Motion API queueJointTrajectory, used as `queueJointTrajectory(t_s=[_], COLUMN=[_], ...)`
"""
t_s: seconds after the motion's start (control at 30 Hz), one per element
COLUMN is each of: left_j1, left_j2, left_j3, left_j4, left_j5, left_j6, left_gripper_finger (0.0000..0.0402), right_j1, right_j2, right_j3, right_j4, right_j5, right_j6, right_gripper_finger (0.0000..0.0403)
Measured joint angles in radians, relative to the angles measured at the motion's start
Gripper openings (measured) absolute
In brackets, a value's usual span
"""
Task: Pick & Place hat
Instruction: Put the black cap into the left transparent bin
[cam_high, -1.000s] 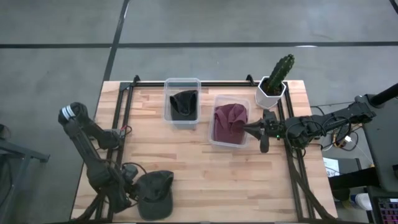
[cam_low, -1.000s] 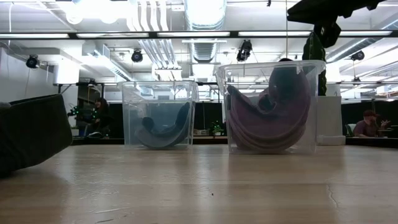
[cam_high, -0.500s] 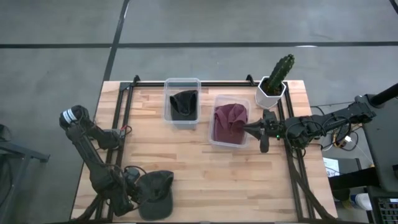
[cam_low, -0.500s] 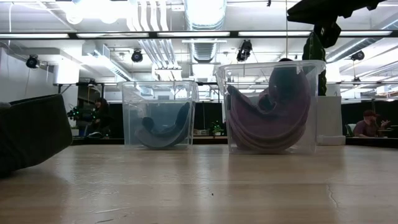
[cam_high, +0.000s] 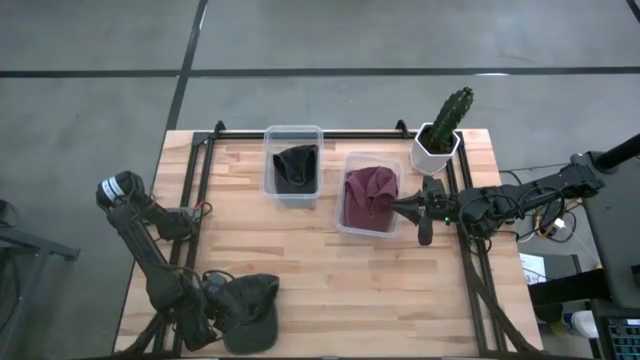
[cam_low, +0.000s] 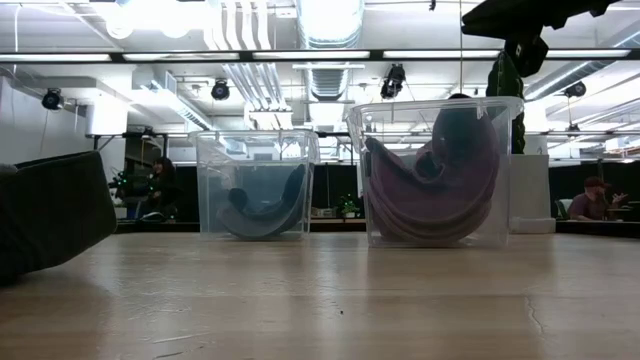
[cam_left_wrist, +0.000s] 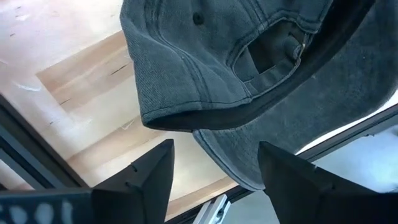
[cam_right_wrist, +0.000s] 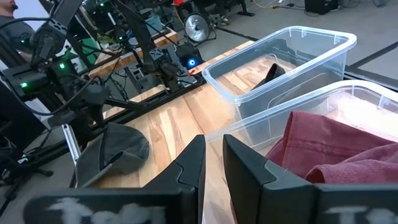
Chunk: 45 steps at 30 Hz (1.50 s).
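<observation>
Beside grey hat, left gripper spread, low

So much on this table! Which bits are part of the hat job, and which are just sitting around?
Part of the job:
- grey cap at the table's near edge
- left claw, open beside the cap
- bin with a black hat
- bin with a maroon hat

Just sitting around:
- potted cactus at the far corner
- right claw, waiting by the maroon bin
</observation>
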<state>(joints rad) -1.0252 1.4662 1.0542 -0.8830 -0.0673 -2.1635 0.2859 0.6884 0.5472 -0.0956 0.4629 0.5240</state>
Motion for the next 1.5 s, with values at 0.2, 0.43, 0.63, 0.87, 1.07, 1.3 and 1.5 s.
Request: queueJointTrajectory(t_s=[0.2, 0.43, 0.63, 0.87, 1.07, 1.3, 1.5], left_j1=[0.000, 0.000, 0.000, 0.013, 0.021, 0.024, 0.029], left_j2=[0.013, 0.035, 0.072, 0.119, 0.157, 0.208, 0.232], left_j3=[0.000, -0.001, -0.001, -0.013, -0.013, -0.013, -0.013], left_j4=[0.000, 0.001, 0.008, 0.068, 0.071, 0.073, 0.114], left_j5=[0.012, 0.014, 0.004, -0.012, -0.012, -0.012, -0.013], left_j6=[0.000, -0.003, -0.008, -0.017, -0.018, -0.021, -0.022], left_gripper_finger=[0.0265, 0.0282, 0.0282, 0.0282, 0.0282, 0.0281, 0.0222], right_j1=[0.000, 0.000, 0.000, 0.000, 0.000, 0.000, 0.000], right_j2=[0.000, 0.000, 0.000, 0.000, 0.000, 0.000, 0.000], right_j3=[0.000, 0.000, 0.000, -0.001, -0.001, -0.002, -0.003], right_j4=[0.000, -0.001, -0.004, -0.005, -0.005, -0.005, -0.005], right_j5=[0.000, 0.000, 0.000, 0.000, 0.000, 0.000, 0.000], right_j6=[0.000, 0.000, 0.000, -0.001, -0.004, -0.004, -0.004], right_gripper_finger=[0.0052, 0.0052, 0.0052, 0.0052, 0.0052, 0.0052, 0.0052])
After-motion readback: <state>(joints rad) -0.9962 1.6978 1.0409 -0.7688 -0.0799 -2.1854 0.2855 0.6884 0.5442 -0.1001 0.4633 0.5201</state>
